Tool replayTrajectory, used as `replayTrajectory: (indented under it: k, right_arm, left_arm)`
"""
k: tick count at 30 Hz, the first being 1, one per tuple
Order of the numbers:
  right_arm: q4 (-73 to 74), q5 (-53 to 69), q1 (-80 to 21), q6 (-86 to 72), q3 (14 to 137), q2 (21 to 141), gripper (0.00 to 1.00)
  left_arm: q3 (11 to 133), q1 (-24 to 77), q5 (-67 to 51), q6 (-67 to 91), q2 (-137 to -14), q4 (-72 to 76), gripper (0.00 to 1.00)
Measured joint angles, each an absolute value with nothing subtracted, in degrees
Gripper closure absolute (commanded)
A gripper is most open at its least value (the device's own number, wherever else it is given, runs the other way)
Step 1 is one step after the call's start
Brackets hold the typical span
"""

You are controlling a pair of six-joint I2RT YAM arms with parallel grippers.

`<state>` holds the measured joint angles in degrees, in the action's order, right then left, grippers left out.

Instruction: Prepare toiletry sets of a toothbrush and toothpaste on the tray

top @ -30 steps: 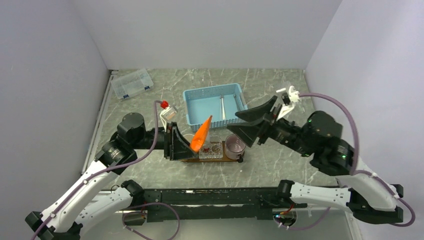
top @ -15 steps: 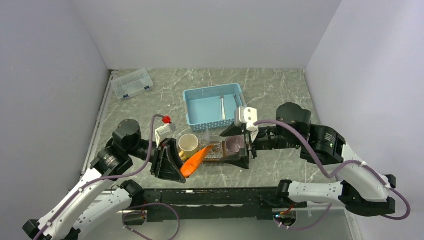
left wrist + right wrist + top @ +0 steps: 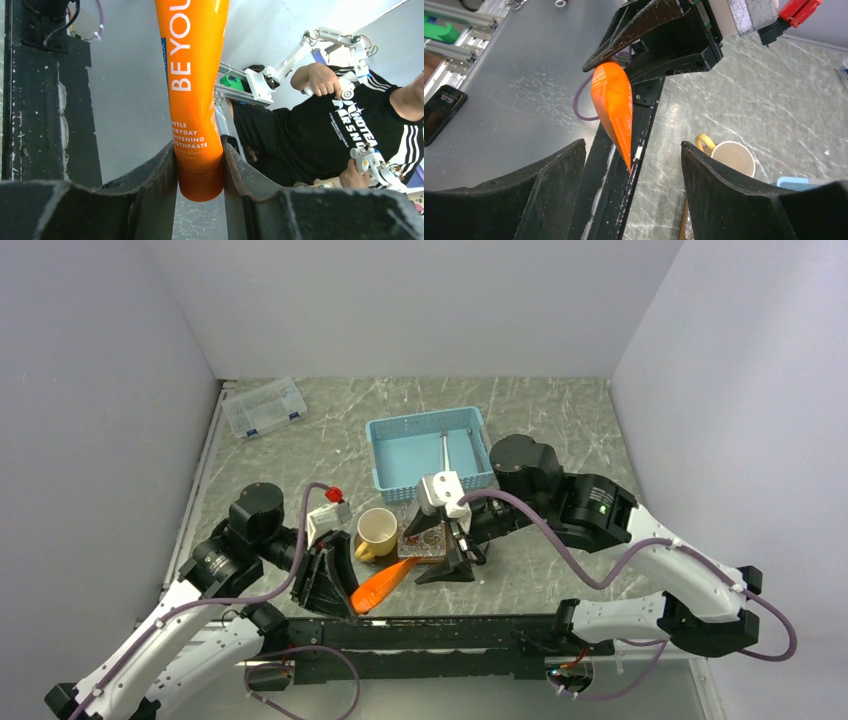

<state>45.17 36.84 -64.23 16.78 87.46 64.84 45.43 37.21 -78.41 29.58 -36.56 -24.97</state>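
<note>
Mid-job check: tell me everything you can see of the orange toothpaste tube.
The orange toothpaste tube is glossy plastic with white lettering, including BE YOU. The left gripper clamps it near its rounded cap end. The flat crimped end points away, toward the open right gripper, which does not touch it. Nothing else touches it.

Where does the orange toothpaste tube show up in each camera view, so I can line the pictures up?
Top external: orange toothpaste tube low, left of centre, slanting up to the right.
Left wrist: runs down from top centre, cap end pinched low in frame.
Right wrist: upper left of centre, crimped end pointing down.
Shared landmark: the left gripper, shut on the tube's cap end in all three.
</note>
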Motion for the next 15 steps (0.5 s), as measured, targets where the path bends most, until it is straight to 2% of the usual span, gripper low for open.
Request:
replayTrajectory:
  k: [9,15]
  right_arm:
    - [38.4,44.1,-64.2,15.9,86.1,66.5,0.43]
    - [34.3,47.5,-64.2,14.1,84.7,67.0,0.48]
  left_arm:
    - [45.2,37.2,-79.4,29.1,-35.3,-24.9,1.0]
    - [45.2,37.2,-79.5,28.2,-35.3,-25.4,1.0]
